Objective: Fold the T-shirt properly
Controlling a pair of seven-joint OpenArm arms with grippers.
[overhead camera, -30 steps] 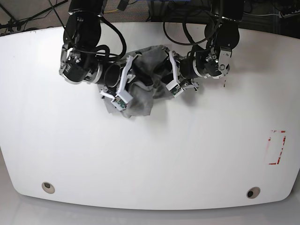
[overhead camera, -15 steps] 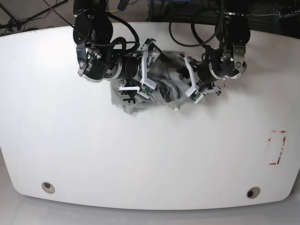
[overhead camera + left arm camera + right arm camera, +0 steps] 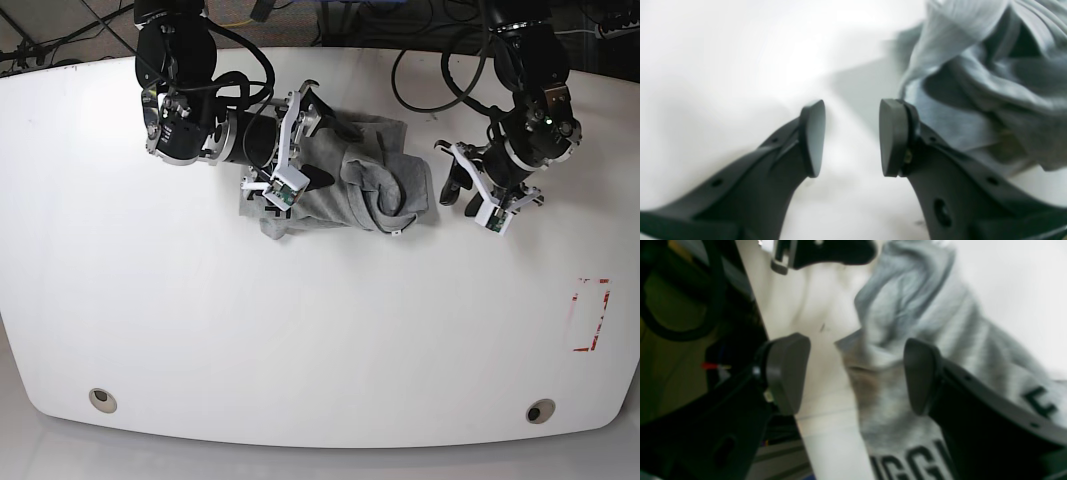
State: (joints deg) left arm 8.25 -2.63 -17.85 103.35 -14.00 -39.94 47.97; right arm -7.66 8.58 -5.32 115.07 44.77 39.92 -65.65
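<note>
Grey T-shirt bunched in a heap on the white counter, not folded yet. Left gripper beside it, jaws apart, empty. Right gripper jaws wide over the cloth, gripping nothing, likely ready to grab.

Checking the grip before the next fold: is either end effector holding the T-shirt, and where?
Neither. Both end effectors stand open, the left beside the T-shirt, the right over it.

T-shirt: soft heather-grey cloth, matt, fine knit, rumpled in folds; black block letters printed flat on it.
Bench: smooth white surface, faint sheen, few small marks.
Left claw: dark plastic fingers, matt; pads smooth, rubbery look.
Right claw: same dark plastic, pads matt grey-black, slightly worn.
Arm housings in base view: glossy black shells, white plastic brackets, black cables.
</note>
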